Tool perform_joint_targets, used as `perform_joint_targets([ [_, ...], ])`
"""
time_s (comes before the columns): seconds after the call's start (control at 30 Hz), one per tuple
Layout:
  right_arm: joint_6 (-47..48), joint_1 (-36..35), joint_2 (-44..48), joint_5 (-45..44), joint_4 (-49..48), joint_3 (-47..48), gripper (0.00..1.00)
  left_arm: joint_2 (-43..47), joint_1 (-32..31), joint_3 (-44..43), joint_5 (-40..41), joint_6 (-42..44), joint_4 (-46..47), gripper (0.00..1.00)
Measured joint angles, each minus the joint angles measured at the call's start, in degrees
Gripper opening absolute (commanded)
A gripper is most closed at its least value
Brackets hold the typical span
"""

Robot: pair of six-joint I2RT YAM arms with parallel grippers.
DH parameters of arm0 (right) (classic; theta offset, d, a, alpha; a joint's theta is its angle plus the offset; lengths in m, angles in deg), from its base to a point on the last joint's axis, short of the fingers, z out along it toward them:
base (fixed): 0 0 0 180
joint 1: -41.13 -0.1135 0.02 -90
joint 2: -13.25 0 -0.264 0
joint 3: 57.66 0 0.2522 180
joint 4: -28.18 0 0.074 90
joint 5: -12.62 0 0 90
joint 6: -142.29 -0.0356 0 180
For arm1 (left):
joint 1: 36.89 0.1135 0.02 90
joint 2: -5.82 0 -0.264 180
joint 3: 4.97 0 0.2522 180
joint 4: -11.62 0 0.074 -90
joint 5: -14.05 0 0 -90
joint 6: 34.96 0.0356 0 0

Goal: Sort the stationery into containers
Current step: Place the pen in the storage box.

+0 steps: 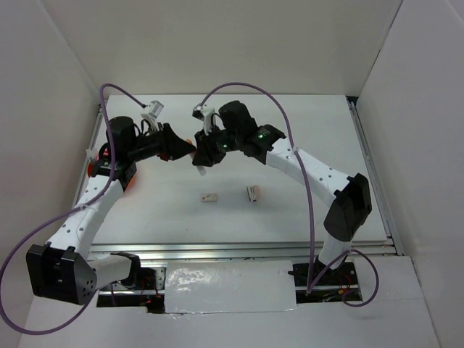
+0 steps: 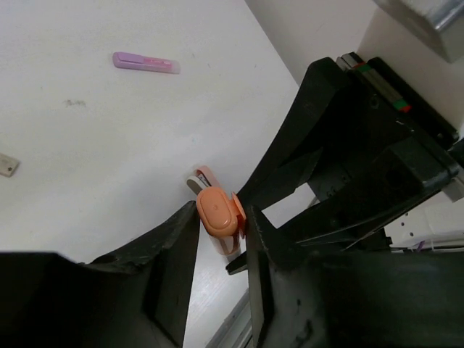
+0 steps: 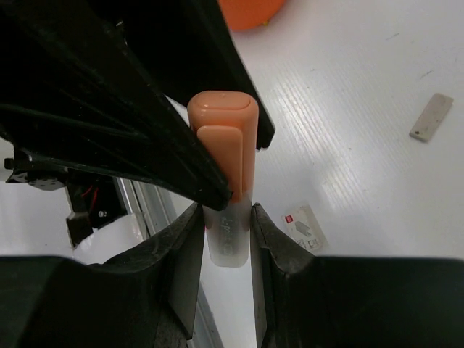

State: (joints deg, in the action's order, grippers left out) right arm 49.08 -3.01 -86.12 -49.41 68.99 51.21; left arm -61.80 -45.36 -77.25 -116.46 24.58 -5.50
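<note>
while one marker is gripped from both ends

as seen from above, the orange-capped marker [image 3: 221,145] is held in the air at about 11 o'clock of the middle of the table [image 1: 174,217]. its clear barrel is pinched by the right gripper [image 3: 226,243], and its cap is pressed between the fingers of the left gripper [image 2: 221,217]. a white block [image 1: 209,196] and a small white-and-peach stapler [image 1: 253,193] are seen flat on the table, at about 5 and 4 o'clock of the marker. the orange-red tub [image 3: 250,11] is cut off at 12 o'clock in the right wrist view. a lilac pen [image 2: 145,62] is seen lying apart.
</note>
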Motion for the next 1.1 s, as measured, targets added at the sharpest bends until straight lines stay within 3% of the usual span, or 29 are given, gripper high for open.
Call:
perform_joint_targets([
  [0.03,0.0,-0.2,0.0,-0.6,0.0,0.0,0.00,0.0,0.0,0.0,-0.3,0.0,0.1,0.32],
  [0.13,-0.2,-0.3,-0.1,-1.9,0.0,0.0,0.01,0.0,-0.2,0.0,-0.6,-0.1,0.5,0.17],
  [0.17,-0.3,-0.5,-0.1,-2.1,0.0,0.0,0.22,0.0,-0.1,-0.1,-0.7,0.0,0.4,0.14],
  [0.23,-0.5,-0.6,-0.1,-2.3,0.0,0.1,0.42,0.0,0.3,-0.3,-0.9,0.3,-0.2,0.03],
  [0.27,-0.8,-0.6,-0.2,-2.3,0.0,0.2,0.59,-0.1,0.7,-0.6,-1.2,0.4,-0.8,0.01],
  [0.37,-1.4,-0.1,-0.3,-1.6,0.0,0.5,0.70,-0.5,4.4,-2.8,-0.3,3.5,-3.9,0.00],
  [0.73,-2.3,10.0,2.1,1.5,-0.5,-4.1,0.70,-15.2,26.4,-26.8,12.9,30.3,-15.8,0.00],
  [0.9,-2.5,12.0,2.5,2.6,-0.5,-7.5,0.68,-21.2,32.1,-28.0,13.7,36.9,-16.9,0.00],
  [1.1,-2.6,13.2,2.8,3.5,-0.8,-9.6,0.66,-25.6,33.1,-28.0,13.5,42.8,-17.7,0.02],
])
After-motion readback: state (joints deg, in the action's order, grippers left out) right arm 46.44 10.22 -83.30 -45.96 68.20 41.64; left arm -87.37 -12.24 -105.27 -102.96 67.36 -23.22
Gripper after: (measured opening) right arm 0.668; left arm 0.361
